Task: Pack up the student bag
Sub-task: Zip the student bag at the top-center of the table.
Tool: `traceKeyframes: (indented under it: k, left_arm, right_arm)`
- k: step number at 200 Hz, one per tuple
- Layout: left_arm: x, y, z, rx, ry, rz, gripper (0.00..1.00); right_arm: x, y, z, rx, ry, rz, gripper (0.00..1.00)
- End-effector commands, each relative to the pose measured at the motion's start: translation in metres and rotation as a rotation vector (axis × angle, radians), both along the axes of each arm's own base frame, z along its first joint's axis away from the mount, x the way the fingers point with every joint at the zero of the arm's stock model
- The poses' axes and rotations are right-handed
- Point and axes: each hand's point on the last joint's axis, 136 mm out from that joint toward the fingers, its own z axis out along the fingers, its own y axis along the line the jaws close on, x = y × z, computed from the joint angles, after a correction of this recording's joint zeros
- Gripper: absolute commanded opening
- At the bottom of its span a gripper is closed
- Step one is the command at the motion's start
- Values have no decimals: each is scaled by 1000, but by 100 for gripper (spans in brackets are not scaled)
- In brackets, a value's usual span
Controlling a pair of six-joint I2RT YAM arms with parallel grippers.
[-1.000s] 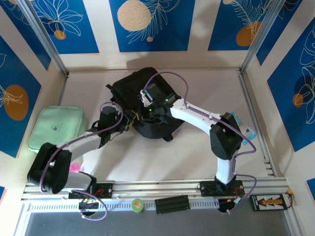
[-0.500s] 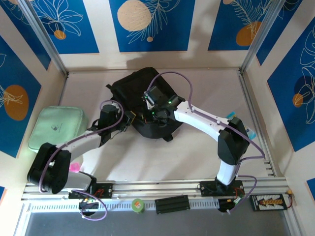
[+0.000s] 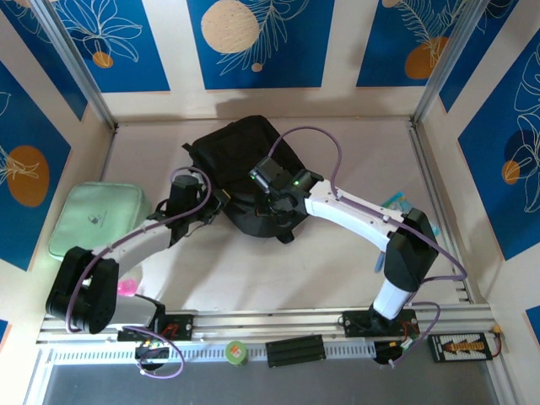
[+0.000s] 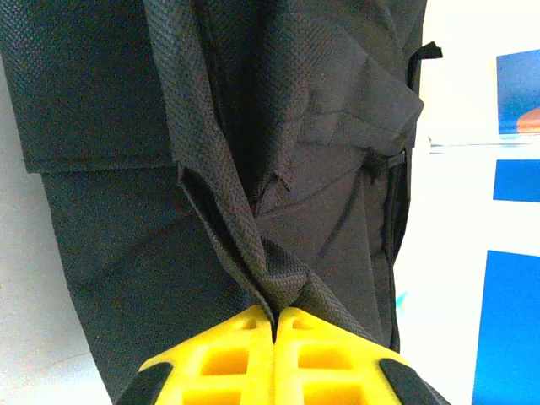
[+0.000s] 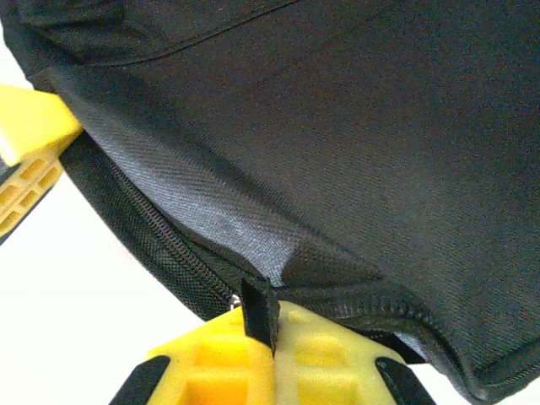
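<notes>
Two arms are working the student bag (image 3: 229, 143), which is lying mid-tabletop (image 3: 371, 143), toward the back. On one side the left jaws, spread a moment ago, are now pressing together on a fold (image 4: 253, 253) of its fabric. The right jaws are still pinching the zipper tab (image 5: 260, 310) and drawing it rightward, opening the bag, I reckon.

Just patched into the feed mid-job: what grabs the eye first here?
The big black student bag lies mid-table toward the back, with both arms converging on its near side. In the wrist views, the left claw is shut on a twisted fold of the bag's fabric, and the right claw is shut on a small black tab beside the zipper. A mint-green pouch sits apart at the table's left edge.
</notes>
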Motion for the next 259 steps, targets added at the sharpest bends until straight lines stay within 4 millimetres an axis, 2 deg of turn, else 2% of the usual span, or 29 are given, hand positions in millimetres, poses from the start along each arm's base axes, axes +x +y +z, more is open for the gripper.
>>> traceKeyframes:
  k: [1, 41, 76, 97, 105, 110, 118, 125, 140, 166, 185, 202, 223, 242, 259]
  left_arm:
    - [13, 26, -5, 79, -2, 81, 0]
    - [14, 29, -6, 94, 4, 74, 0]
    - [17, 36, -4, 124, 3, 89, 0]
    - [21, 33, 4, 118, -16, 75, 0]
    - [22, 31, 7, 118, -26, 64, 0]
    - [24, 30, 10, 118, -34, 59, 0]
    - [25, 28, 13, 119, -46, 42, 0]
    - [27, 25, 16, 120, -58, 27, 0]
    - [31, 20, 18, 128, -64, -16, 0]
    - [43, 9, 16, 141, -80, -91, 0]
    - [50, 2, 12, 157, -87, -139, 0]
    - [52, 3, 10, 178, -85, -146, 11]
    - [45, 18, 5, 227, -65, -86, 25]
    - [31, 29, 2, 242, -47, -49, 35]
    - [19, 27, 2, 175, -33, -40, 40]
  right_arm:
    - [-2, -37, 5, -89, -10, -103, 0]
    - [6, -56, 11, -134, -47, -180, 0]
    - [4, -64, 32, -102, -91, -206, 0]
    - [2, -68, 46, -52, -117, -196, 0]
    - [2, -60, 50, -4, -122, -143, 0]
    - [0, -47, 53, 62, -112, -79, 2]
    - [-4, -31, 52, 145, -81, 22, 3]
    - [-7, -25, 48, 190, -49, 58, 3]
    - [-9, -17, 30, 219, 17, 104, 3]
    - [-7, -13, -9, 164, 107, 104, 1]
    - [-5, 1, -24, 203, 144, 128, 0]
    - [-2, 14, -29, 238, 155, 143, 0]
    - [4, 30, -25, 276, 143, 170, 0]
    - [8, 44, -18, 300, 125, 204, 0]
    - [11, 53, -15, 316, 122, 229, 0]
